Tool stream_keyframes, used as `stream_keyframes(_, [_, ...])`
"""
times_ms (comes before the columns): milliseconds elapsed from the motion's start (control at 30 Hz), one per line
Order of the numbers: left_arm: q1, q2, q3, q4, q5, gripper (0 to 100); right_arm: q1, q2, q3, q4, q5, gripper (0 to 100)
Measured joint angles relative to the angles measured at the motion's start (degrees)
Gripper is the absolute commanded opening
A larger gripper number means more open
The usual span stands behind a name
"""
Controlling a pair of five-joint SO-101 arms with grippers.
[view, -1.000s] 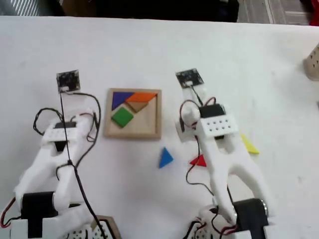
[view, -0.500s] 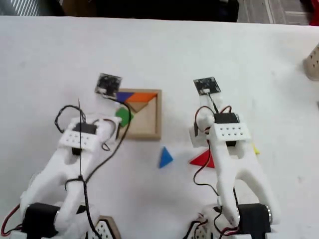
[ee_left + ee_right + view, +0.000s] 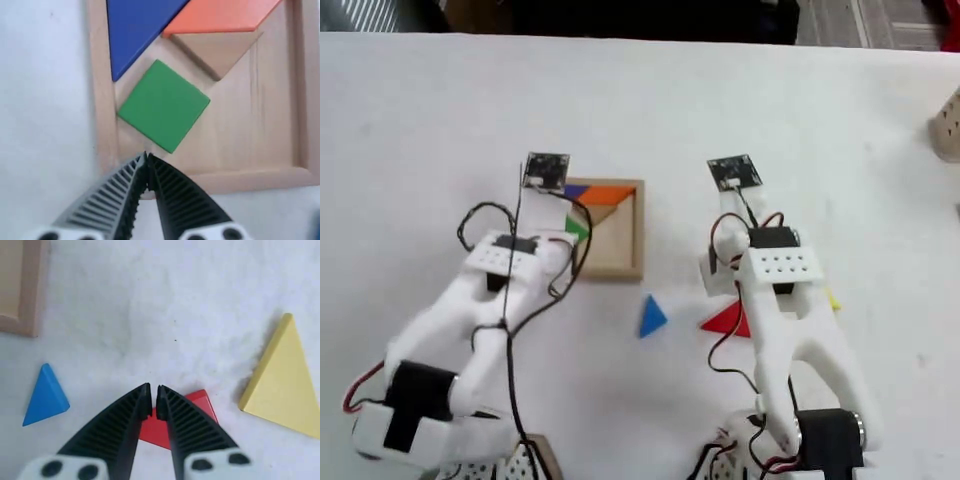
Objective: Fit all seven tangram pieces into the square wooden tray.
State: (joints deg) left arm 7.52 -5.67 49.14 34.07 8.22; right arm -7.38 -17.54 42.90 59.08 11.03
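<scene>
We hold the left gripper point(image 3: 146, 162) and right gripper point(image 3: 152, 395) pinched together, empty.
Left hangs over the tray point(image 3: 102, 100) rim, right over the red triangle point(image 3: 720, 322); the blue triangle point(image 3: 652, 317) sits at its nine o'clock.

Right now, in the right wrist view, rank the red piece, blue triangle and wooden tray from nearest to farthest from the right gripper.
1. Red piece, partly under the right gripper.
2. Blue triangle, loose on the table, off to one side.
3. Wooden tray, its corner beyond the blue triangle.
</scene>
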Motion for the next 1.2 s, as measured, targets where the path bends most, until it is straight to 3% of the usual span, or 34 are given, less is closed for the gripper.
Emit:
stream_keyframes(500, [0.0,8.5,-10.4,0.0,0.0,2,0.0,0.0,0.0,0.0,0.0,1.7])
stream_keyframes(1000, [-3.7,7.2,-12.7,1.4,0.0,2,0.0,0.0,0.7,-1.1,0.0,1.7])
stream_keyframes(1200, [3.4,-2.2,-4.9,1.0,0.0,2,0.0,0.0,1.8,-3.2,0.0,1.7])
